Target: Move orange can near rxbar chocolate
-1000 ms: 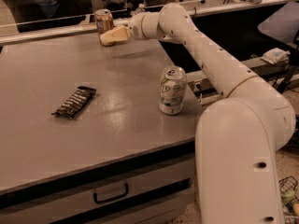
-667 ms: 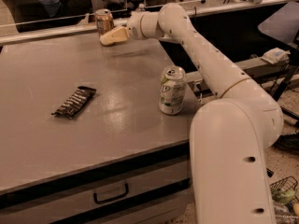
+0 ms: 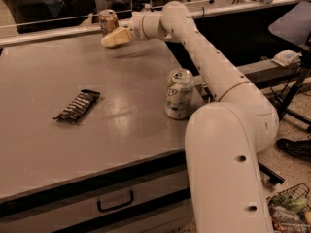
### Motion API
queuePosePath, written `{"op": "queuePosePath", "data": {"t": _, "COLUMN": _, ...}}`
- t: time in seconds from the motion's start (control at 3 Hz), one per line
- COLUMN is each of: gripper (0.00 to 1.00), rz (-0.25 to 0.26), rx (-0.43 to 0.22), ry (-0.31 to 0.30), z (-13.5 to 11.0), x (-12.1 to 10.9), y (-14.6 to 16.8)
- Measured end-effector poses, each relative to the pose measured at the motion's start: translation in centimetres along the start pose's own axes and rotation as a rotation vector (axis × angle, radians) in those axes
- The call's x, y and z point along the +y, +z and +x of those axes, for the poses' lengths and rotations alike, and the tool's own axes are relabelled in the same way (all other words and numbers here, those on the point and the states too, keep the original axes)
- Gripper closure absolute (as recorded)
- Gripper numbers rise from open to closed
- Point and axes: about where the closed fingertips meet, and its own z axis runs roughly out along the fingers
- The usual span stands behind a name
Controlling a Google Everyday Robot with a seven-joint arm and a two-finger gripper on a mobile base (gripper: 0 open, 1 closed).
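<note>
Reaching across a grey table, a white robot arm extends from the lower right of the scene to the far edge, where its cream-coloured gripper hangs low over the tabletop. The gripper is just in front of the orange can, which stands upright at the back of the table, close against a rail that runs along that edge. From where I stand, I cannot tell whether the gripper touches the can, but it is set wide open and holds nothing. The rxbar chocolate, a flat dark wrapper with pale lettering, lies on the left middle of the table, angled, well apart from the orange can. A white and green can stands upright near the right edge, close beside the arm and well away from both task items; it plays no part here. Below the front edge of the table is a drawer with a dark handle. As for progress, I judge the task to be in its early stage: the gripper is at the can, but the can rests on the table at the far edge and is not yet carried. Left to do, by my reckoning: a secure grasp, a lift, a move toward the near left, and setting the can down beside the bar.
</note>
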Motion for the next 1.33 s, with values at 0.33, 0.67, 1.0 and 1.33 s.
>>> {"op": "queuePosePath", "data": {"t": 0.33, "gripper": 0.00, "rz": -0.016, "rx": -0.016, "ry": 0.009, "z": -0.1, "x": 0.3, "y": 1.6}}
{"op": "queuePosePath", "data": {"t": 0.67, "gripper": 0.00, "rz": -0.033, "rx": -0.025, "ry": 0.013, "z": -0.3, "x": 0.5, "y": 2.7}}
{"op": "queuePosePath", "data": {"t": 1.0, "gripper": 0.16, "rz": -0.056, "rx": -0.031, "ry": 0.013, "z": -0.5, "x": 0.8, "y": 3.3}}
{"op": "queuePosePath", "data": {"t": 1.33, "gripper": 0.47, "rz": -0.079, "rx": -0.027, "ry": 0.021, "z": -0.3, "x": 0.9, "y": 3.4}}
